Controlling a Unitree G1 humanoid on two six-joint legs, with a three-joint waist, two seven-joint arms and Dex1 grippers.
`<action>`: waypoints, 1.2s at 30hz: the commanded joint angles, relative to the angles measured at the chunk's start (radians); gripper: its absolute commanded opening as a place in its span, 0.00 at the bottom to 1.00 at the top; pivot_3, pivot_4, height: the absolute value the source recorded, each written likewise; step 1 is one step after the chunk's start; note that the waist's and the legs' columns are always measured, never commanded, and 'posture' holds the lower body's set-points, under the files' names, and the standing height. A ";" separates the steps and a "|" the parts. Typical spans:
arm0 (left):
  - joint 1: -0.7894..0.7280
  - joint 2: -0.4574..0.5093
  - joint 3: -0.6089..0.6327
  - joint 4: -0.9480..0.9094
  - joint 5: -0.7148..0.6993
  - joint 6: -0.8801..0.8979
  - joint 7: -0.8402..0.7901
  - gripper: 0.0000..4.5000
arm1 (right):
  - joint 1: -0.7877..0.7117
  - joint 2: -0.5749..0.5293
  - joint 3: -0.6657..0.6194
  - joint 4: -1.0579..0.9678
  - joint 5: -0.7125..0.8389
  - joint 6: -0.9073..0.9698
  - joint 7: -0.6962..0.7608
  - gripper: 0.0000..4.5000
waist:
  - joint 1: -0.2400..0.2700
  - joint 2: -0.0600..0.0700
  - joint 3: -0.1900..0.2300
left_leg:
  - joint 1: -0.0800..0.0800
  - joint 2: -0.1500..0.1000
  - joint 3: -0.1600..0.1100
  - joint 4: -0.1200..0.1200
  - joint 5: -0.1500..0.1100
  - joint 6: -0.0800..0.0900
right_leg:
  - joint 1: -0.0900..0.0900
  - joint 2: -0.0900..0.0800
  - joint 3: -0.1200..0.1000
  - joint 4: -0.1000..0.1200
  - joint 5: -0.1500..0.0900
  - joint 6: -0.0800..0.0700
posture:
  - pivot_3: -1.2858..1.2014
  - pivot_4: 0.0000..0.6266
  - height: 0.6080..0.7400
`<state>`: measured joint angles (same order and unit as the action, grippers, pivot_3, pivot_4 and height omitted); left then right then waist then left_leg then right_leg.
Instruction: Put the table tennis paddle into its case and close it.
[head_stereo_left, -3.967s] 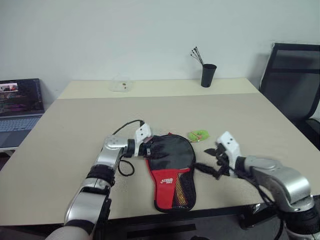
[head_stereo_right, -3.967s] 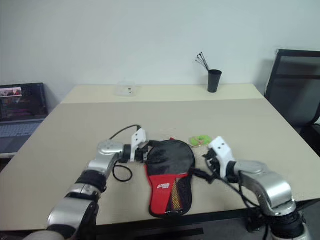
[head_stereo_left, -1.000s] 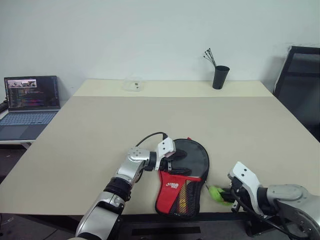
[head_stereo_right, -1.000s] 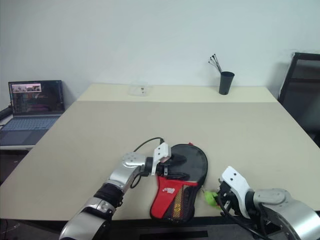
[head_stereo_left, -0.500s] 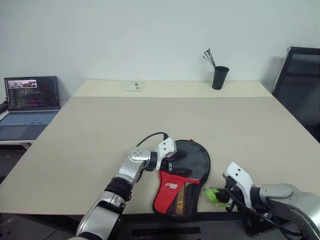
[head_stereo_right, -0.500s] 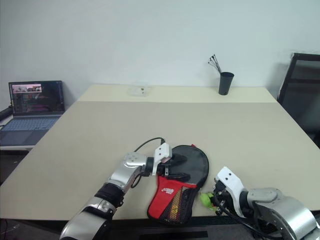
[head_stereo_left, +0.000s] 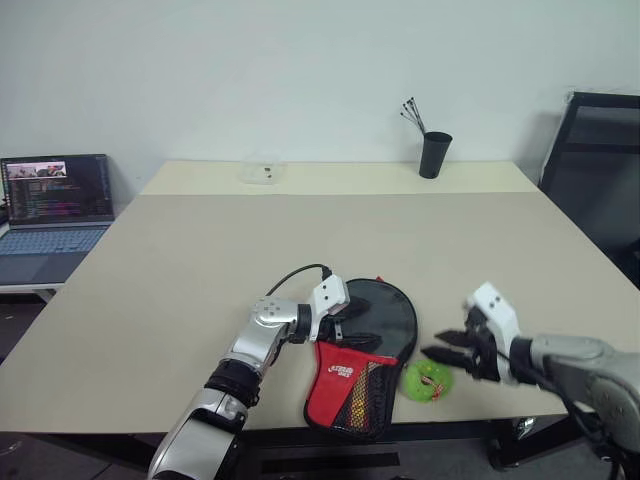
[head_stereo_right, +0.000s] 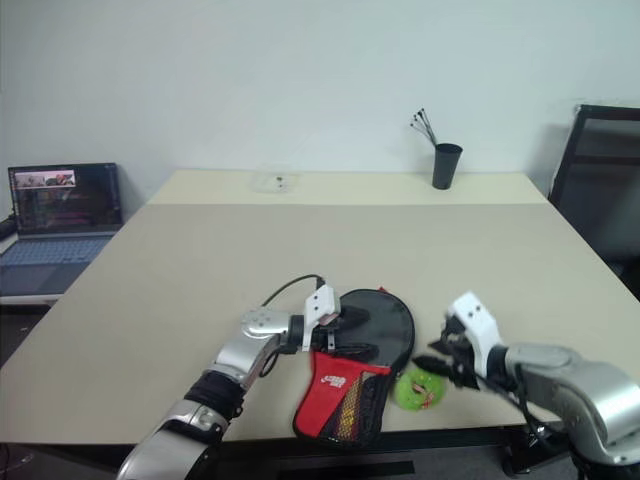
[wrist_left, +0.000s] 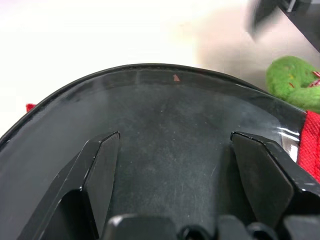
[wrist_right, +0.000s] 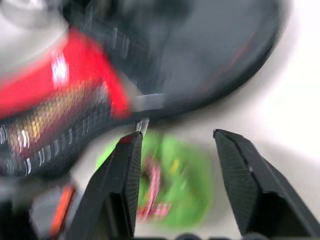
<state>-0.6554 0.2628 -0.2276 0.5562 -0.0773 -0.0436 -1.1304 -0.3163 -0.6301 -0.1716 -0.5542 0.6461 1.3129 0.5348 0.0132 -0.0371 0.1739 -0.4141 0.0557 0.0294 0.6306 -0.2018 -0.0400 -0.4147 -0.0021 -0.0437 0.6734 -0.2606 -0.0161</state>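
The case (head_stereo_left: 398, 308) lies near the table's (head_stereo_left: 200, 260) front edge, black round part away from me, red handle part with mesh (head_stereo_left: 345, 378) towards me. The paddle is hidden; only a yellowish strip shows through the mesh. My left gripper (head_stereo_left: 352, 325) is open, its fingers (wrist_left: 100, 165) spread on the case's black round top (wrist_left: 165, 130). My right gripper (head_stereo_left: 438, 347) hovers open to the right of the case, just above a small green lump (head_stereo_left: 428, 381) that lies on the table. The lump (wrist_right: 175, 185) sits beyond the gap between its fingers (wrist_right: 125, 185).
A black cup with sticks (head_stereo_left: 431, 153) and a small clear box (head_stereo_left: 262, 172) stand at the table's far edge. A laptop (head_stereo_left: 50, 200) sits on a lower surface to the left, a black chair (head_stereo_left: 600, 160) to the right. The case's handle end reaches the front edge.
My right gripper has opened and let go of the green lump, then risen and moved away from me. The lump now lies beside the case. The left gripper has stayed on the case.
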 joint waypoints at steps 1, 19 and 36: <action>0.020 0.009 0.023 -0.103 -0.046 0.051 -0.002 0.86 | -0.067 0.037 -0.020 0.103 -0.028 -0.063 -0.042 0.55 | -0.006 0.000 0.000 | 0.000 0.001 0.000 0.000 0.000 0.000 | 0.000 0.001 0.000 0.000 0.000 0.000 | 0.52 0.24 1.00; 0.038 0.291 0.222 -0.328 -0.270 0.321 -0.078 0.86 | -0.203 0.266 0.140 0.507 -0.195 -0.368 -0.087 0.55 | -0.023 0.001 0.001 | -0.001 0.008 0.003 -0.001 0.000 0.000 | -0.007 0.009 0.005 0.005 0.000 -0.001 | 0.52 0.24 1.00; 0.094 0.294 0.208 -0.391 -0.260 0.313 -0.012 0.86 | -0.290 0.305 0.214 0.700 -0.301 -0.452 -0.075 0.01 | -0.019 0.001 0.001 | 0.000 0.008 0.004 -0.001 0.000 0.000 | -0.007 0.008 0.006 0.006 0.000 -0.001 | 0.52 0.24 1.00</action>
<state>-0.5580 0.5484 -0.0325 0.2081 -0.3325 0.2846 -1.1468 -0.5851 -0.3306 0.0302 0.1284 0.3628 0.8796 0.4565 -0.0063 -0.0358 0.1748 -0.4142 0.0638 0.0333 0.6298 -0.2017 -0.0400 -0.4215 0.0063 -0.0381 0.6795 -0.2606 -0.0171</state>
